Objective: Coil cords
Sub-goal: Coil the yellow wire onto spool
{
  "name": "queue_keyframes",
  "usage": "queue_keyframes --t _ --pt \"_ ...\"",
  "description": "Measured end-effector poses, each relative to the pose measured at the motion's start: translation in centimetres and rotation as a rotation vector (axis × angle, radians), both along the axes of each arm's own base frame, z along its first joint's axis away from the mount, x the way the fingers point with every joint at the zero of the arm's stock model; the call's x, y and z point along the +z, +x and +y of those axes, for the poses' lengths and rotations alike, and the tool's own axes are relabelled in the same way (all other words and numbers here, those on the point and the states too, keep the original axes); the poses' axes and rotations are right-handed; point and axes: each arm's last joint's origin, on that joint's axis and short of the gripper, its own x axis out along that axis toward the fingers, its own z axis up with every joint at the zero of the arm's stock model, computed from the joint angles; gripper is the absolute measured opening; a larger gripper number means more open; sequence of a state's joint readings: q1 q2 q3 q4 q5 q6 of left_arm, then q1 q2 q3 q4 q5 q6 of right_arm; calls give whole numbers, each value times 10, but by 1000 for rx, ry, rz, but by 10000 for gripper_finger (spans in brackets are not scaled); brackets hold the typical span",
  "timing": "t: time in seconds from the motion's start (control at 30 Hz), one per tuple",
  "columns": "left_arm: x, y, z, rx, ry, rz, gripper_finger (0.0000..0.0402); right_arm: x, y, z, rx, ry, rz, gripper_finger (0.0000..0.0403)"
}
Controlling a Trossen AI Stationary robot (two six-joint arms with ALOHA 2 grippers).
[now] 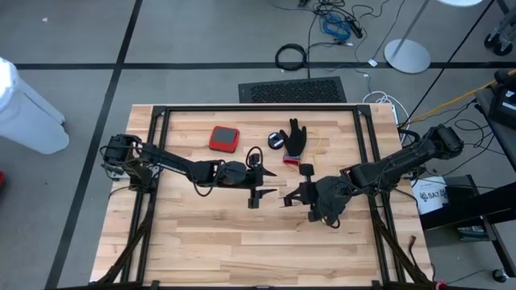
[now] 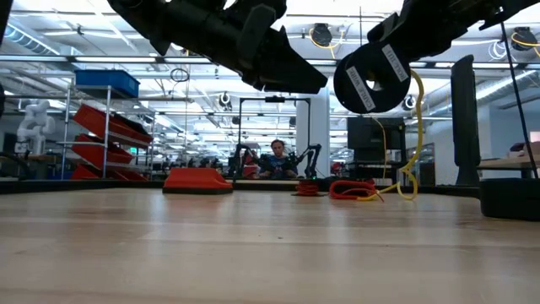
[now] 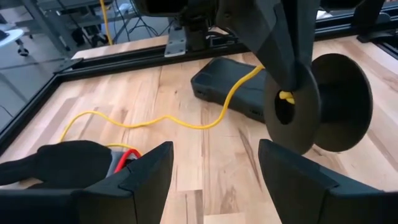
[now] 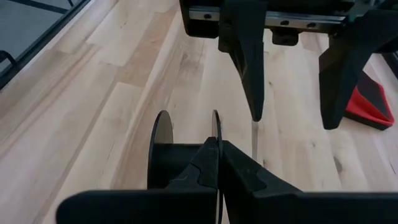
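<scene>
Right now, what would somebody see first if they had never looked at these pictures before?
Probably the round black reel held up off the table, with the right gripper shut on one of its rims and a yellow cord trailing from it across the wood. Facing it at mid-table is the left gripper, jaws open. Behind them lie a black glove and a red pad.

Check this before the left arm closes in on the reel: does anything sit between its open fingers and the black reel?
Nothing visible does. The left gripper faces the black reel across bare air; the right gripper already pinches one flange.
</scene>
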State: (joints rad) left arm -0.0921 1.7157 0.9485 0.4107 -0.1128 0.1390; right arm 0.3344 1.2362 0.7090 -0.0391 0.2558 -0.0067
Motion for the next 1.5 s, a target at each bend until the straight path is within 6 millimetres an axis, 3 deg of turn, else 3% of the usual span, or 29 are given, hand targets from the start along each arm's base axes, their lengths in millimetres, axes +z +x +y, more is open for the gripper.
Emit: queue_keyframes --t 1.5 --pt "0 0 0 1 0 -1 244 1 1 0 0 -7 -13 0"
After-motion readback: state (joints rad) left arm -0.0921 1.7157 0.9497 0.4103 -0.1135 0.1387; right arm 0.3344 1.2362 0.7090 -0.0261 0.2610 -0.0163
